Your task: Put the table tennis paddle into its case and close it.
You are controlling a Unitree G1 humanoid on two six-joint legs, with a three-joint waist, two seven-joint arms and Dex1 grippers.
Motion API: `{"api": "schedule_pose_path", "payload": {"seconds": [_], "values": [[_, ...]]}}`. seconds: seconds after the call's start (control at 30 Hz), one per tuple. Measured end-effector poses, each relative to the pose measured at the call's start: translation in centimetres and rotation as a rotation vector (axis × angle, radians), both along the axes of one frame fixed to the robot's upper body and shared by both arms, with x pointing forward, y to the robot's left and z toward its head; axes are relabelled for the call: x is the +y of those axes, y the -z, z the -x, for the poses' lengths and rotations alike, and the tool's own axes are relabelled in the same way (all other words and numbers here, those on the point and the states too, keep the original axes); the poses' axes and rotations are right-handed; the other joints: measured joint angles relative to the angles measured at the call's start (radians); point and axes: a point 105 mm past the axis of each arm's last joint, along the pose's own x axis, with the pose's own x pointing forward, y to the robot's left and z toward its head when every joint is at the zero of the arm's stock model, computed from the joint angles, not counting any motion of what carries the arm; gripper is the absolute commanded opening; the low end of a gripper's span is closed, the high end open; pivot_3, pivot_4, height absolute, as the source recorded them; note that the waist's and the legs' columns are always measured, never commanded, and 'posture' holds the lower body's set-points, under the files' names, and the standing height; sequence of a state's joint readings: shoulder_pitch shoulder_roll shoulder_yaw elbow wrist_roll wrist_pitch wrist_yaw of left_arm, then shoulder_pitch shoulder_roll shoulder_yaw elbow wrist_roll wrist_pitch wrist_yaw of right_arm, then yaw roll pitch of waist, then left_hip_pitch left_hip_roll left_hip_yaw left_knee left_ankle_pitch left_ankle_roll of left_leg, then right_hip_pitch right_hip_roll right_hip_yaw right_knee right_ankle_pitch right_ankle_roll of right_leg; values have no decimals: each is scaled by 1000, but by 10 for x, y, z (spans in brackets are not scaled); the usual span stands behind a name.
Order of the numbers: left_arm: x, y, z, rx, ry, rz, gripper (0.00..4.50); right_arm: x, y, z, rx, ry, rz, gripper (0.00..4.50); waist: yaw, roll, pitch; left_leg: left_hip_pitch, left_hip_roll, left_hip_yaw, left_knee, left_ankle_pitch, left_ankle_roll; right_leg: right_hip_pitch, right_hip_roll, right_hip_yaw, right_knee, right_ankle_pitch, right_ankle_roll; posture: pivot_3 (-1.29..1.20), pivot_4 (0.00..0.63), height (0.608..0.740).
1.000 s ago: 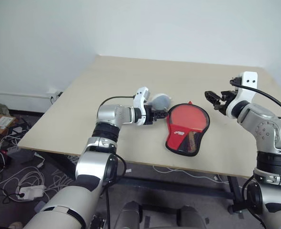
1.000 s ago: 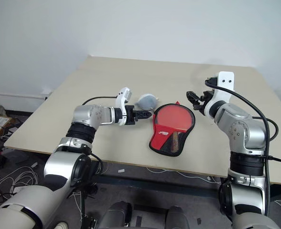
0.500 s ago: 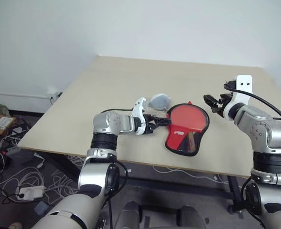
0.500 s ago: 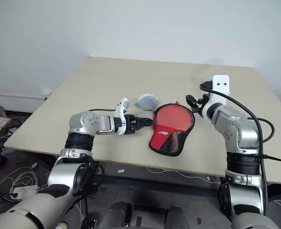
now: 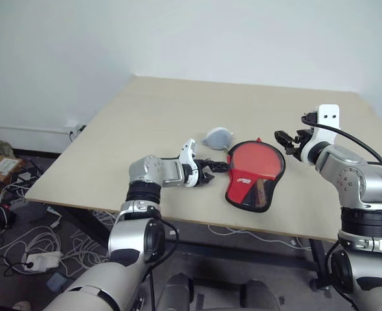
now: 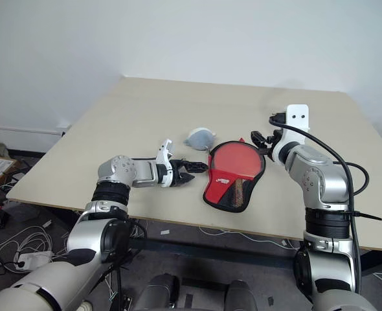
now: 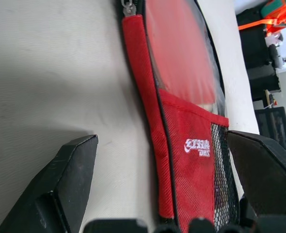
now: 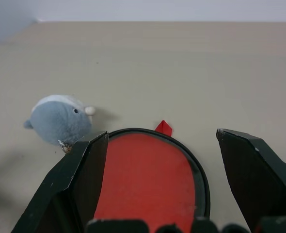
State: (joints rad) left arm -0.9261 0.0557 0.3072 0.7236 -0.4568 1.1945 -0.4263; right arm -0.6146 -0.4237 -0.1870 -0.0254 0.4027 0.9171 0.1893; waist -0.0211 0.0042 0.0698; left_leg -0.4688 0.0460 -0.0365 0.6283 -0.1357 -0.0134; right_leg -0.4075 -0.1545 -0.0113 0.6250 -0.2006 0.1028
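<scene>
Left gripper (image 5: pixel 212 170) sits low over the table (image 5: pixel 146 116), just beside the case's (image 5: pixel 254 175) near-left edge, jaws spread wide with nothing between them. Its wrist view shows both black fingers (image 7: pixel 60 194) flanking the red edge strip of the case without touching it. Right gripper (image 5: pixel 285 140) hovers just beyond the case's far-right rim, jaws also apart, nothing held; its wrist view looks down over the rounded end of the case.

Case lies flat on the table toward the front edge, rounded end pointing away from the robot, narrow end toward the front edge. Paddle-shaped, black edging all round. Upper part is a clear panel; the table tennis paddle's (image 5: pixel 256 159) red face shows through it, so the paddle sits inside. Lower part is red fabric with a white logo (image 7: pixel 197 146) plus a black mesh patch (image 5: pixel 263 191), something brownish faintly visible behind the mesh. Small red tab (image 8: pixel 164 128) sticks out at the rounded end. A zip pull (image 7: pixel 129 8) shows at the end of the red edge strip in the left wrist view; cannot tell from these views how far the zip is run.

Small grey-blue and white plush toy (image 5: pixel 217 137) rests on the table just beyond the case's far-left side, near it but apart, beyond the left gripper and to the left of the rounded end. Cables and a power strip (image 5: pixel 41 260) lie on the floor to the left of the table.
</scene>
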Motion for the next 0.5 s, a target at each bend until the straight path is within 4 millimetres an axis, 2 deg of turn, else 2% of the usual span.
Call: {"api": "schedule_pose_path", "payload": {"seconds": [0.2, 0.5], "values": [[-25, -1, 5, 11, 58, 20, 4474, 4, 2, 1, 9, -20, -8, 3864, -1, 0, 0, 0, 0, 0, 0, 0, 0, 0, 0, 0, 0, 0, 0, 0, 0, 688], [-39, 1, 8, 35, 75, 48, 4474, 2, 2, 1, 11, -14, -4, 3864, -1, 0, 0, 0, 0, 0, 0, 0, 0, 0, 0, 0, 0, 0, 0, 0, 0, 688]]}}
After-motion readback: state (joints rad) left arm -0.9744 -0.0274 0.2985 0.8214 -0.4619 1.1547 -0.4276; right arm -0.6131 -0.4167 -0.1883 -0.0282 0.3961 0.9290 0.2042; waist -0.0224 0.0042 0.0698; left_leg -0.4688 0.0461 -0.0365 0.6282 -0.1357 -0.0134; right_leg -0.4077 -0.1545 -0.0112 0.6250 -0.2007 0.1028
